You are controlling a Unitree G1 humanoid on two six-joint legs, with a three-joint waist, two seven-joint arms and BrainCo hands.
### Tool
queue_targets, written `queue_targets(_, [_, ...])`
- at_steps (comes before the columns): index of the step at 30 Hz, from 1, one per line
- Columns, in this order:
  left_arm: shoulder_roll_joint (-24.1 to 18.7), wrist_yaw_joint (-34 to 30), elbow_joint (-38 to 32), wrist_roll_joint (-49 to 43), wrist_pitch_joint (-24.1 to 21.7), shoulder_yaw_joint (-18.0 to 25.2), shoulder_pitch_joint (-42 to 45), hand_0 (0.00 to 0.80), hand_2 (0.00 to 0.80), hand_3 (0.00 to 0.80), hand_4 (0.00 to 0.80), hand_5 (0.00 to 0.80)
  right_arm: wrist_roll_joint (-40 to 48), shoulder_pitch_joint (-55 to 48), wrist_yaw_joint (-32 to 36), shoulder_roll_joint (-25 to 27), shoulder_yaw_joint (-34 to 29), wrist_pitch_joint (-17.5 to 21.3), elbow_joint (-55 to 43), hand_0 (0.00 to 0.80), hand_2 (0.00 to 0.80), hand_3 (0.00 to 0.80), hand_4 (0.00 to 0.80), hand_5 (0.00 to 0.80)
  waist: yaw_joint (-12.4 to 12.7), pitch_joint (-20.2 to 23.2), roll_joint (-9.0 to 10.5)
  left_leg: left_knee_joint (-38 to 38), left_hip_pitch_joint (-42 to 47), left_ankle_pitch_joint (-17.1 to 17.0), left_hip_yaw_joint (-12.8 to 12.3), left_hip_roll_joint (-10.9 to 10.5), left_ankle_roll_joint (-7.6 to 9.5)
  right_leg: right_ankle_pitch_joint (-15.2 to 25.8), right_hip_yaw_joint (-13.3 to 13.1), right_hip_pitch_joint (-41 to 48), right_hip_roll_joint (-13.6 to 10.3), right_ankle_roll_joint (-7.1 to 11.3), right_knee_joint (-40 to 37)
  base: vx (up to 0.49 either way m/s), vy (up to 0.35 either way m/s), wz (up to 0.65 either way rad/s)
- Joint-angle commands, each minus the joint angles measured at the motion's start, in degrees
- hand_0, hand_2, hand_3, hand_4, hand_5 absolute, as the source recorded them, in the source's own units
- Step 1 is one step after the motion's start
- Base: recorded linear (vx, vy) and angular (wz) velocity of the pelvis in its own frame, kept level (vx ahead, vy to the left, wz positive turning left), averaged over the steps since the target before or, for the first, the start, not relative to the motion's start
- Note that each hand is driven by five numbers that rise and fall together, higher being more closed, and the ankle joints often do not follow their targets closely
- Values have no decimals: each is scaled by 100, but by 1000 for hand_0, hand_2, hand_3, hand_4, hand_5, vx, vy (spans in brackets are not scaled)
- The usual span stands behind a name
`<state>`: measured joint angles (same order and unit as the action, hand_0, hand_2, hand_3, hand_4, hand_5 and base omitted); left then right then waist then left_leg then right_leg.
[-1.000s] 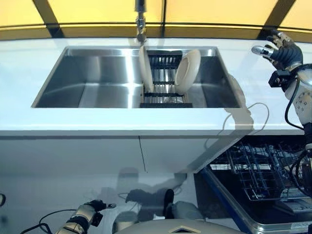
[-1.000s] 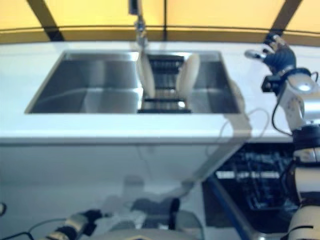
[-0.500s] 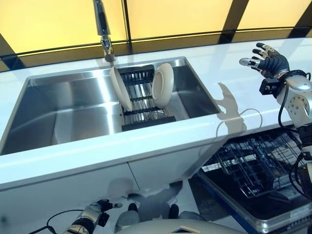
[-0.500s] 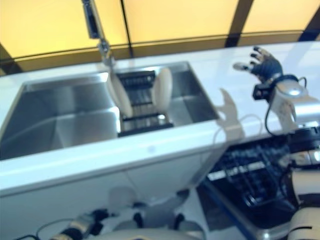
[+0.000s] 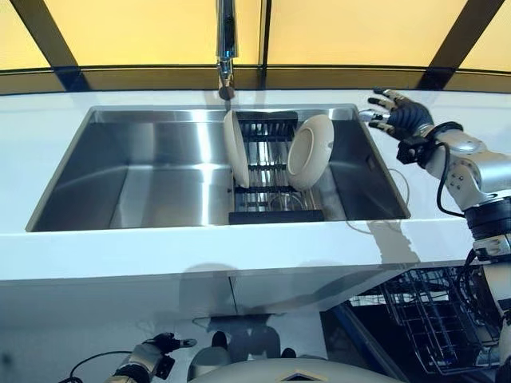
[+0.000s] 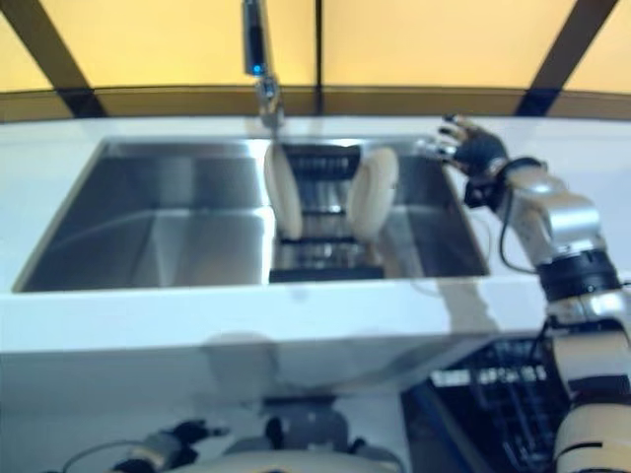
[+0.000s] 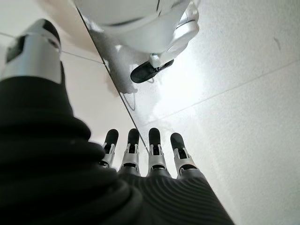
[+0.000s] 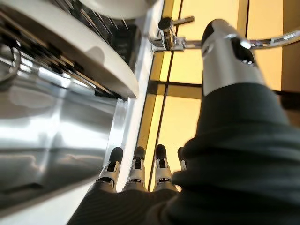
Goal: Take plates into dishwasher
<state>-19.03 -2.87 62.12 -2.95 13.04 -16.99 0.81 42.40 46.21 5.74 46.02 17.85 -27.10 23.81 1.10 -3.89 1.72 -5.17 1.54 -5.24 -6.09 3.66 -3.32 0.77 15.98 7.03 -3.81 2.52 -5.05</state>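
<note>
Left eye view: right hand [image 5: 397, 114] spread above sink [image 5: 128, 171] rim, beside plates [image 5: 310, 152]

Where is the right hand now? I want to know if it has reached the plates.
In the left eye view, the right hand hovers open over the sink's right rim, beside the nearer plate, not touching.

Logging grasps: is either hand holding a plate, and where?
Nothing is held. The right hand is open above the sink's right rim; the left hand hangs open below the counter.
</note>
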Motion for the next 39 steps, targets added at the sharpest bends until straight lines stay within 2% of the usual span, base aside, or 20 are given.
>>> queue_targets(1, [-181, 22, 233, 173, -182, -236, -237, 0, 0, 0, 0, 0, 159, 764, -15, -6, 280, 70, 208, 0, 0, 0, 0, 0, 267, 100, 180, 101, 187, 267, -188, 231, -282, 79, -86, -44, -359, 433, 71, 0, 0, 0])
queue_targets(8, [-183, 15, 289, 199, -226, -254, -223, 0, 0, 0, 0, 0, 495, 777, -124, -209, 312, -215, 466, 0, 0, 0, 0, 0, 335, 72, 198, 82, 205, 279, -168, 231, -285, 81, -41, -9, -375, 448, 60, 4, 1, 1])
queue_targets(23, [-160, 52, 238, 241, -255, -368, -236, 0, 0, 0, 0, 0, 726, 689, -436, -277, 256, -433, 779, 0, 0, 0, 0, 0, 273, 60, 178, 70, 257, 326, -213, 219, -274, 76, -116, -19, -370, 457, 57, 0, 0, 0])
queue_targets(39, [-185, 7, 121, 266, -201, -399, -229, 0, 0, 0, 0, 0, 526, 703, -119, -341, 410, -695, 871, 0, 0, 0, 0, 0, 286, 28, 154, 73, 273, 319, -214, 223, -290, 72, -100, 3, -373, 456, 50, 0, 0, 0])
